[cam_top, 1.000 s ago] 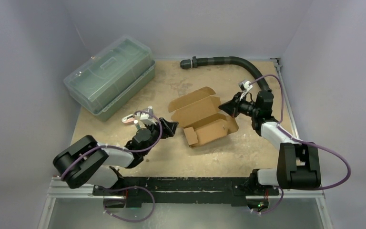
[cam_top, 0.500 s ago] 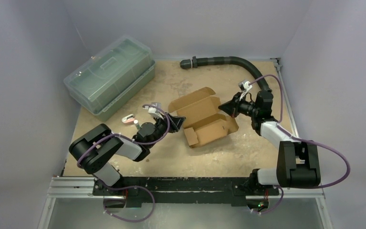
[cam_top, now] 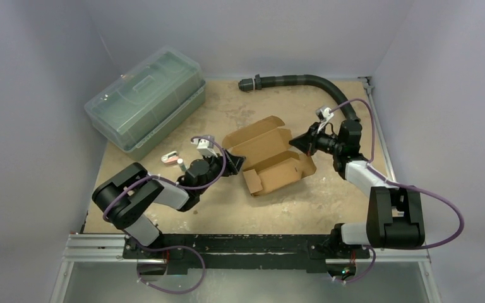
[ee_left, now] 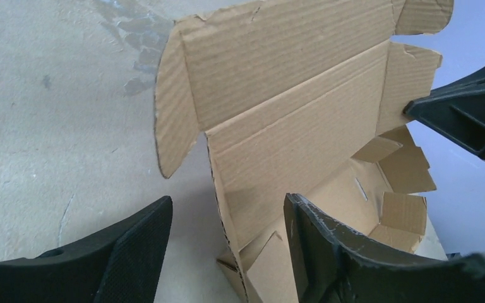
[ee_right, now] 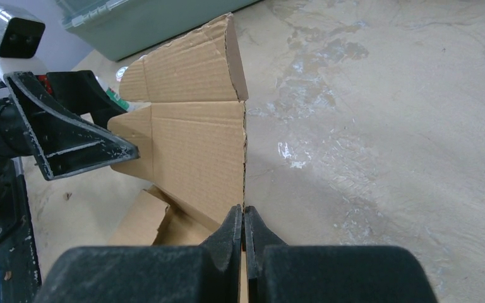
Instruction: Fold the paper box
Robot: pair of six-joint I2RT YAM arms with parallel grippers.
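Plain brown corrugated-cardboard paper box [cam_top: 268,154], half-formed: lies near the middle of the sandy-tan bench [cam_top: 278,208], a little toward the right edge. Lid panel and rounded flaps stand up on its far side, and the tray part opens upward on the near side.

Around it:
- Large clear greenish lidded plastic bin [cam_top: 145,107] at the far left corner, well apart from the box.
- Black ribbed hose [cam_top: 297,80] along the far edge, curving down toward the right arm.
- Small red-and-white object [cam_top: 172,158] on the bench just left of the left arm's wrist; too small to identify.
- Nothing lies between either arm and the box.

Right gripper [ee_right: 243,230]: at the box's right end. Fingers pinched tight together on the thin edge of an upright cardboard panel, which runs straight down into the seam between them.

Left gripper [ee_left: 227,249]: at the box's left end, low over the bench. Fingers [ee_left: 136,252] spread wide with nothing grasped. One is outside the end wall and the other is toward the tray interior, with the upright lid panel's left end edge between them. Cannot tell whether either pad touches cardboard.
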